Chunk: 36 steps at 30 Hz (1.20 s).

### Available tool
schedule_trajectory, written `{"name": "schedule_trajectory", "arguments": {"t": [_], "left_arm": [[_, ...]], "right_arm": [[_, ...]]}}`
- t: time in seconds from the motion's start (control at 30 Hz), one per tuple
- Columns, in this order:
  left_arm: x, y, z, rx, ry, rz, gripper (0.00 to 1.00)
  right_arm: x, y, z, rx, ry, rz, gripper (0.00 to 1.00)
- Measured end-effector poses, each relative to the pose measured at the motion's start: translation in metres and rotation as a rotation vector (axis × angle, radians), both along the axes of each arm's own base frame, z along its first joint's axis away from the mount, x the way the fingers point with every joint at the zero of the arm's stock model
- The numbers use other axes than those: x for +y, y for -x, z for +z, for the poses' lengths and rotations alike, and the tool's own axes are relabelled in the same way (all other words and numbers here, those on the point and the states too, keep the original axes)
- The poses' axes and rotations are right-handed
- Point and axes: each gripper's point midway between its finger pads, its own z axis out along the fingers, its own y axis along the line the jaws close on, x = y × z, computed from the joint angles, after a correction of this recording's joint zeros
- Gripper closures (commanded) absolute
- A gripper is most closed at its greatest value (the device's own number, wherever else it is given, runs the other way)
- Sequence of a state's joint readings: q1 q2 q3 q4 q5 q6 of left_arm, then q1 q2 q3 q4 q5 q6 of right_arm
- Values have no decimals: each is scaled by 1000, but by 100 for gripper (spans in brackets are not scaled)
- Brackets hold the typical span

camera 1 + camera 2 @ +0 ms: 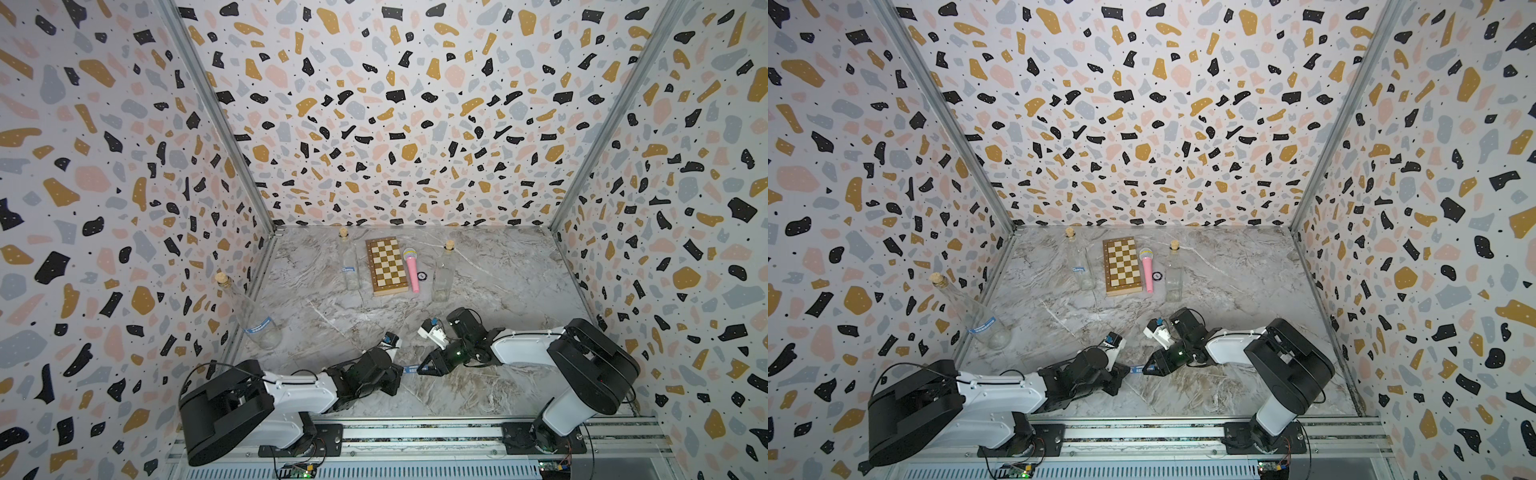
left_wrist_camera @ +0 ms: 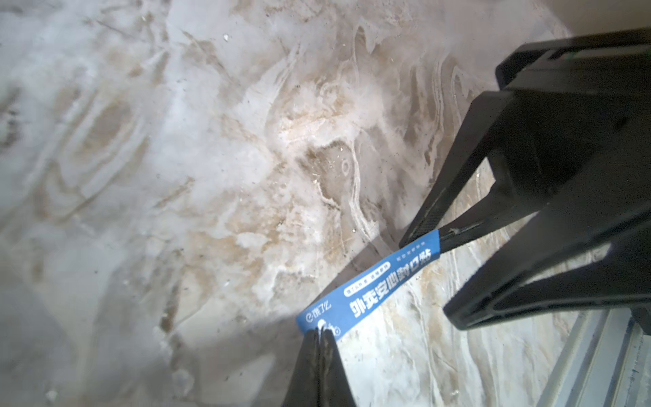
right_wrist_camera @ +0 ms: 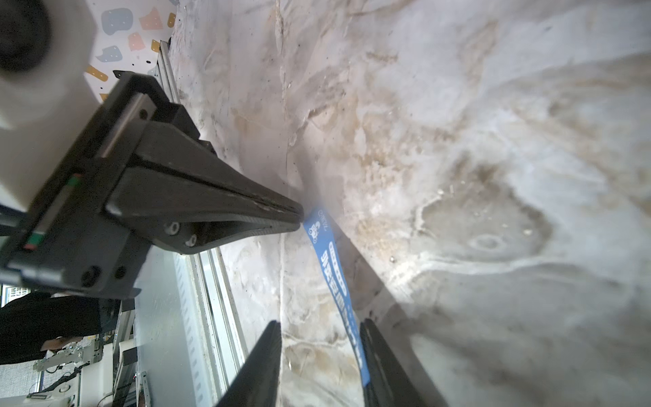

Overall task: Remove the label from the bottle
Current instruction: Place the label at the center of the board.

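Your left gripper (image 2: 318,333) is clamped fully shut on one end of the label (image 2: 370,285). Your right gripper (image 2: 428,278) has its jaws partly apart and is not pinching anything. The label's other end lies flat against the inner face of one finger (image 3: 384,359), and the opposite finger is clear of it.

The label is a narrow glossy blue strip with white print, off the glass. Its long axis runs from the left gripper's tip to that right finger, bridging the gap between your two grippers. It sits just above the marble-pattern tabletop (image 2: 176,176), with its shadow underneath.

In both top views it shows as a short blue bit between the tips. A corked glass bottle (image 1: 253,320), clear with a blue band round its body, stands well apart on the left gripper's outer side. Two more corked bottles (image 1: 350,266) (image 1: 442,274) stand far beyond the grippers, flanking a chessboard (image 1: 386,266) and a pink toy microphone (image 1: 412,270).
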State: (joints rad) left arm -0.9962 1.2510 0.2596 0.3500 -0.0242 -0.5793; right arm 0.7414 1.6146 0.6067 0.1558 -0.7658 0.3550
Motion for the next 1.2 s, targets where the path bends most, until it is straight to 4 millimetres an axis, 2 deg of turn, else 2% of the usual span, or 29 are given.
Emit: {"name": "schedule_trajectory", "arguments": {"t": [0.2,0.3,0.7,0.97,1.2], "left_arm": [[-2,-2,28,-65,19,-35,96],[-4,-1,34,-83,24,-56,96],[-15,12,15,-38,-38,-140,91],[-19,15,14,-42,-34,-156,84],[-20,19,14,-45,-38,-173,84]], "right_arm": [[0,0,0,1,0,0,61],[0,0,0,3,0,-2,61],[0,0,0,9,1,-6,61],[0,0,0,13,2,-9,61],[0,0,0,16,3,-12,61]]}}
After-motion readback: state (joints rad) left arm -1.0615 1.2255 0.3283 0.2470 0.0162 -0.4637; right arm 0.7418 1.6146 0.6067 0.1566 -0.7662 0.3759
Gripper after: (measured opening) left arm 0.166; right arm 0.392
